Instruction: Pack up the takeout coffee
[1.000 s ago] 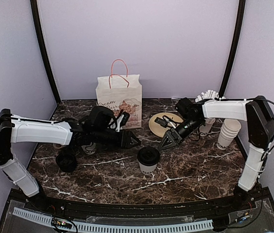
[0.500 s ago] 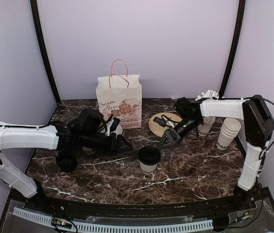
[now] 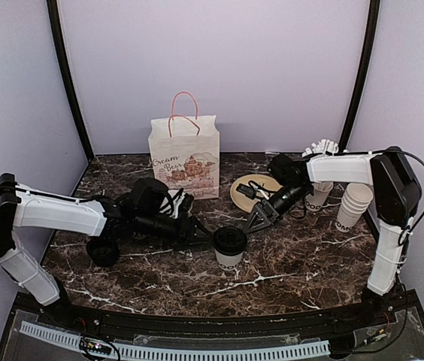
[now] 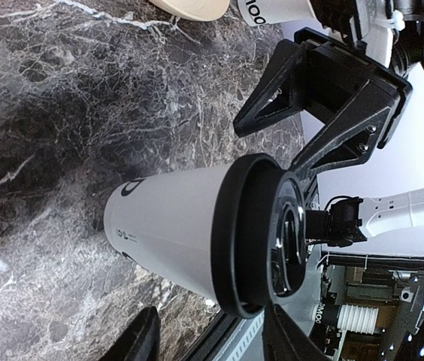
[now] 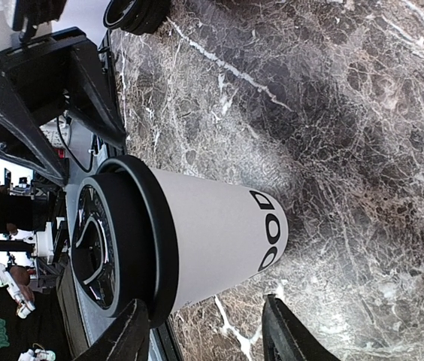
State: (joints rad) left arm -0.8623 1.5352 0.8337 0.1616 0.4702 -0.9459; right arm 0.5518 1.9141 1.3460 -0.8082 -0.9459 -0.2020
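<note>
Coffee dead centre: the lidded cup [image 3: 229, 248] stands upright on the marble tabletop [image 3: 302, 259], black lid on, black lettering near its base. Left hand [image 3: 201, 229] sits low on the cup's left, fingers spread, gripping nothing; from its wrist camera the cup stands just ahead, framed by the two fingers. Right hand [image 3: 256, 221] angles down from the far right, released too, jaws apart and aimed at the lid. Neither hand appears to touch the cup. Paper bag [image 3: 184, 156] with pink handles stands upright at the back, a round tan plate [image 3: 237, 199] just beside it.
</note>
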